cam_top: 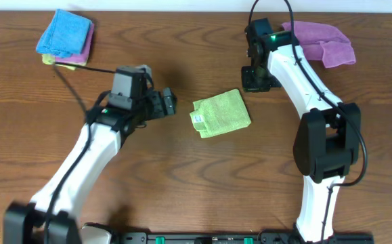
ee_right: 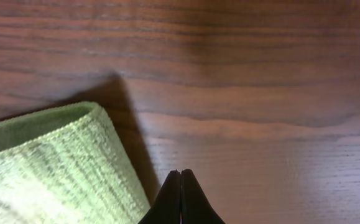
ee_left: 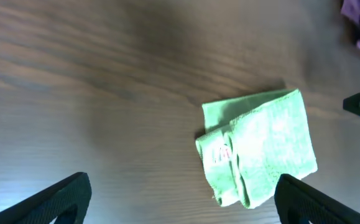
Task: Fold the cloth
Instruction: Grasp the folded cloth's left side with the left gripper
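Nearest the lower edge of the overhead view, both arms rose from their bases across the bare wooden tabletop [cam_top: 182, 183]. The left gripper [cam_top: 170, 104] hung left of centre, aimed at the cloth [cam_top: 221, 114] but apart from it. In the left wrist view its fingers [ee_left: 55, 199] stood wide, one in each lower corner, and held nothing. That spread probably suited a pinch on the near edge if another fold were wanted.

The cloth lay at mid-frame, between the two grippers and touched by neither. It looked already folded. It was a compact lime-green rectangle, slightly skewed, with stacked layers showing along its left edge and a small white tag [ee_left: 222, 154] on top there. Its terry pile looked soft and a little puffy, so the fold sat rounded rather than crisp.

Just beyond it, upper right of centre, the right gripper [cam_top: 255, 80] hovered beside the cloth's far corner. Its fingers were pressed together and empty.

At the far edge lay a purple cloth [cam_top: 324, 42] at upper right, and a blue folded cloth [cam_top: 63, 32] at upper left.
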Controlling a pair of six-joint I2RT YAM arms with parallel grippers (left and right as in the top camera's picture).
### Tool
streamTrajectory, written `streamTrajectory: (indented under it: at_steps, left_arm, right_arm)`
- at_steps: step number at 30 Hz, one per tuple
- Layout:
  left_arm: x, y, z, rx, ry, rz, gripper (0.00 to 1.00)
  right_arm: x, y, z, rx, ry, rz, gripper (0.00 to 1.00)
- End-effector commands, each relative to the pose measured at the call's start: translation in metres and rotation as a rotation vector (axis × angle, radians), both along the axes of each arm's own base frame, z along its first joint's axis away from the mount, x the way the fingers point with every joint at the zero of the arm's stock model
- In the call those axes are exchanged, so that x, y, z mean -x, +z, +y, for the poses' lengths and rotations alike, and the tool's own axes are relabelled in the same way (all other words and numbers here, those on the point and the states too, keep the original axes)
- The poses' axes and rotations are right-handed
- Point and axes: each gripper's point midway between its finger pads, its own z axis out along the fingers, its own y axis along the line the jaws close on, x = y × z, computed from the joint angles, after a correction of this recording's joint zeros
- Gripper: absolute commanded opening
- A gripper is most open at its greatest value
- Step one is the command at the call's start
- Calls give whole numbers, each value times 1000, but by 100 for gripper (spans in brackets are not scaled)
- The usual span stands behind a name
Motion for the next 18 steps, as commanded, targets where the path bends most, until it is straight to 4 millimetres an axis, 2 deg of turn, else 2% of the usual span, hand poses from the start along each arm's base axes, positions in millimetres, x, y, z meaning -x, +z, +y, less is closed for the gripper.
streamTrajectory:
  at_steps: [1, 8, 12, 18]
  left_arm:
    - [4, -21, -21, 89, -82, 78, 96]
    - [0, -51, -45, 198, -131, 153, 95]
    - [1, -64, -56, 211, -151, 173, 95]
    - [4, -68, -63, 215, -168, 184, 95]
  right_arm:
    - [5, -3, -8, 26, -21, -8, 1]
    - [17, -33, -4, -4, -21, 22, 1]
    - [21, -41, 19, -108, -13, 35, 2]
    - [34, -39, 63, -203, 47, 64, 1]
